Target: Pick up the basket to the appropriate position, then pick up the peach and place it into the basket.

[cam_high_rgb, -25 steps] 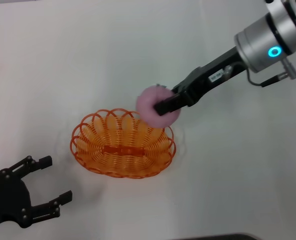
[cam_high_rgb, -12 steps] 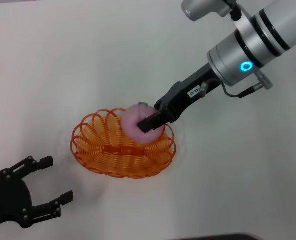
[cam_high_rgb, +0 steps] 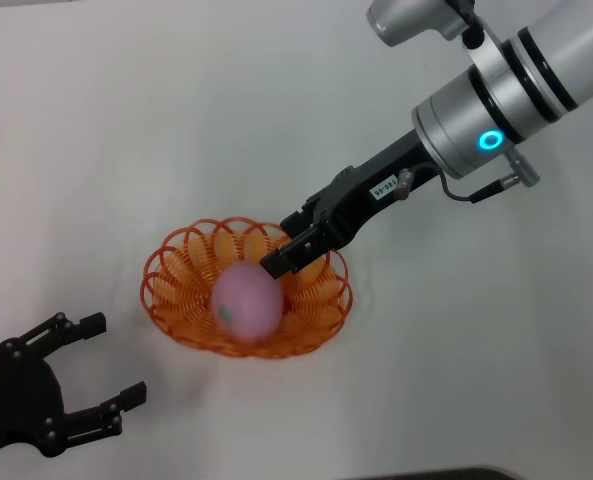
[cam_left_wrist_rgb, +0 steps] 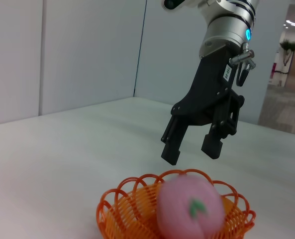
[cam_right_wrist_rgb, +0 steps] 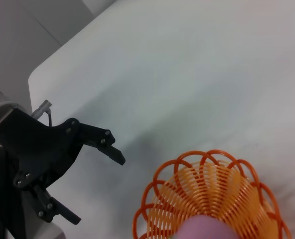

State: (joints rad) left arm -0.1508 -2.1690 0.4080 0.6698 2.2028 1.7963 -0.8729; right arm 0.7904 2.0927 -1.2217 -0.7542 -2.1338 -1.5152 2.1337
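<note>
The pink peach (cam_high_rgb: 246,302) lies inside the orange basket (cam_high_rgb: 176,290) on the white table, its green leaf mark facing the near side. Just above the basket's far right rim, my right gripper (cam_high_rgb: 281,244) hangs open and holds nothing. In the left wrist view, the right gripper (cam_left_wrist_rgb: 191,153) hovers clear above the peach (cam_left_wrist_rgb: 189,209) and the basket (cam_left_wrist_rgb: 117,209). My left gripper (cam_high_rgb: 113,358) rests open near the table's front left, apart from the basket. The right wrist view shows the basket (cam_right_wrist_rgb: 207,189), the top of the peach (cam_right_wrist_rgb: 207,231) and the left gripper (cam_right_wrist_rgb: 97,189).
The white table (cam_high_rgb: 176,120) stretches around the basket on all sides. Grey wall panels (cam_left_wrist_rgb: 87,50) stand beyond the table's far edge in the left wrist view.
My right gripper carried the peach down and leftward over the basket, then opened. The peach dropped into the basket. The left arm has not moved.
</note>
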